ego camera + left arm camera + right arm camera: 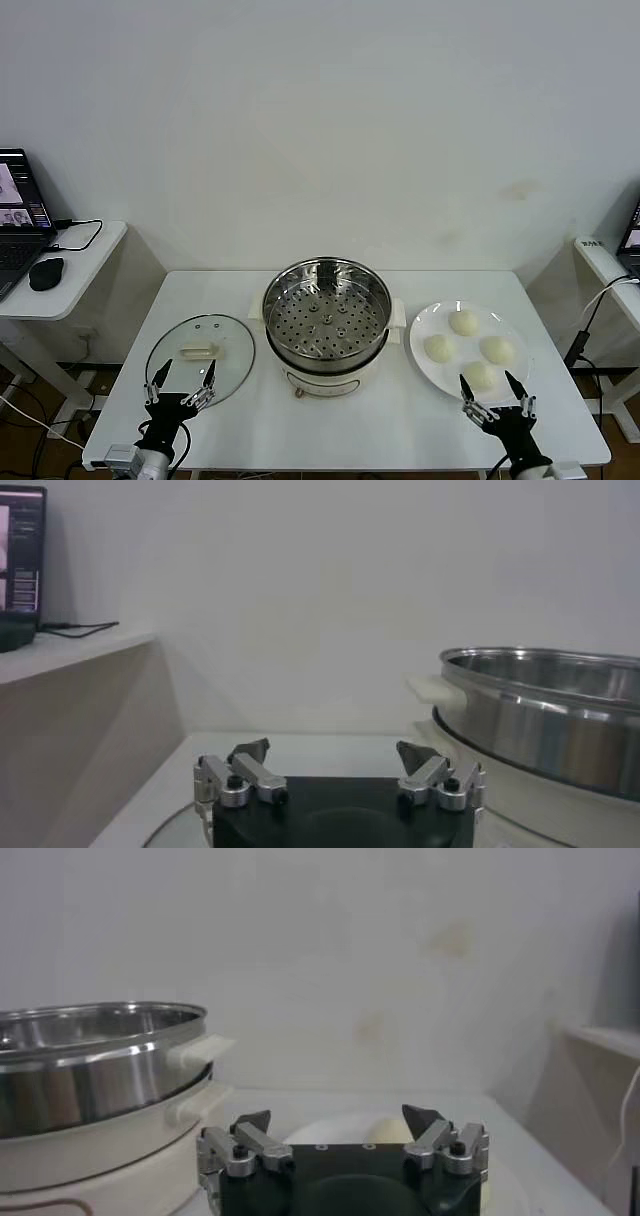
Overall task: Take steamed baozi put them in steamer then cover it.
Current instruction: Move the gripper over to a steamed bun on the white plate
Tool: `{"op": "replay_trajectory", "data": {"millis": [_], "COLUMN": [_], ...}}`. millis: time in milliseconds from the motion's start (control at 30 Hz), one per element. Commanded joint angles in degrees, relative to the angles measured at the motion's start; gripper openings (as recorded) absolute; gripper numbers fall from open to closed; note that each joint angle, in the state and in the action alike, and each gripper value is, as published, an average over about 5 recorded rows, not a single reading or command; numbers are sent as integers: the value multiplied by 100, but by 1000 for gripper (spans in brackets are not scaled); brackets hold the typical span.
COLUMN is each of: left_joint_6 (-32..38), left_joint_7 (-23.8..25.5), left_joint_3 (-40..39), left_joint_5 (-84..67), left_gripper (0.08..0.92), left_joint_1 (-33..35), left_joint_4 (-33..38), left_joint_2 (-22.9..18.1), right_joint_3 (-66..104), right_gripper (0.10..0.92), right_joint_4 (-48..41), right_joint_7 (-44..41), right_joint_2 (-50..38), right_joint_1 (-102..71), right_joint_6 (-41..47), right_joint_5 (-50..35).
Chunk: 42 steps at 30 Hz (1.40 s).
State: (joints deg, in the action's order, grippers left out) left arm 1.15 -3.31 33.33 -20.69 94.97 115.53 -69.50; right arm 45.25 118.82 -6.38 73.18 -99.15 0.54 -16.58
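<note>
Left tool [181, 386], fingers spread and empty, at the bench's [330, 425] front edge over the near rim of the cover [200, 358], which lies flat. Steamer [327, 325] at centre, uncovered, tray bare. Four steamed baozi [469, 349] on a white plate [425, 370]; right tool [495, 392], spread and empty, just before the nearest bun.

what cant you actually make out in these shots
- Left wrist view: the cover is almost wholly hidden behind the left gripper.
- Right wrist view: only one steamed baozi peeks over the right gripper; the other three are hidden.
- Both wrist views: the steamer is cut off by the edge, its tray unseen.
- Head view: the laptop is cropped.
</note>
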Motion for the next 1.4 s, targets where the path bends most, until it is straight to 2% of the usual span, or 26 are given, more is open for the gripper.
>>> {"op": "replay_trajectory", "data": {"millis": [33,267,467,600,800,1067,1200,1400], "left_joint_6": [-68,-59,-41,-32,-7,-13,-13,-7], "left_joint_7": [44,15,-8,-17,-32,-63,-79,-96], "left_joint_3": [47,223,317,365,414,494,518,575], "left_joint_5": [152,288,434,466,508,526,531,530], "left_gripper": [823,823,823,823,823,823,823,823], "left_joint_1": [13,68,140,150,136,111,119,127], "left_joint_4": [31,136,232,251,236,230,209,211], "left_joint_2": [4,-5,-88,-139,-174,-126,-121,-100], "right_joint_3": [254,215,-236,-1045,-2886,-5517,-6586,-7690], "right_gripper": [822,823,823,823,823,822,823,823], "right_joint_4": [-189,-1103,-2204,-3017,-4244,-5287,-5456,-5505], "right_joint_7": [-100,-476,-1232,-1947,-2932,-4757,-5555,-6140], "right_joint_2": [-403,-1507,-2620,-3299,-3692,-3663,-3712,-3769], "right_joint_1": [728,2077,3339,4355,6235,8437,9215,9962], "right_joint_6": [181,335,411,394,289,344,380,388], "right_joint_5": [1044,2935,4013,4350,4238,3459,3017,2702]}}
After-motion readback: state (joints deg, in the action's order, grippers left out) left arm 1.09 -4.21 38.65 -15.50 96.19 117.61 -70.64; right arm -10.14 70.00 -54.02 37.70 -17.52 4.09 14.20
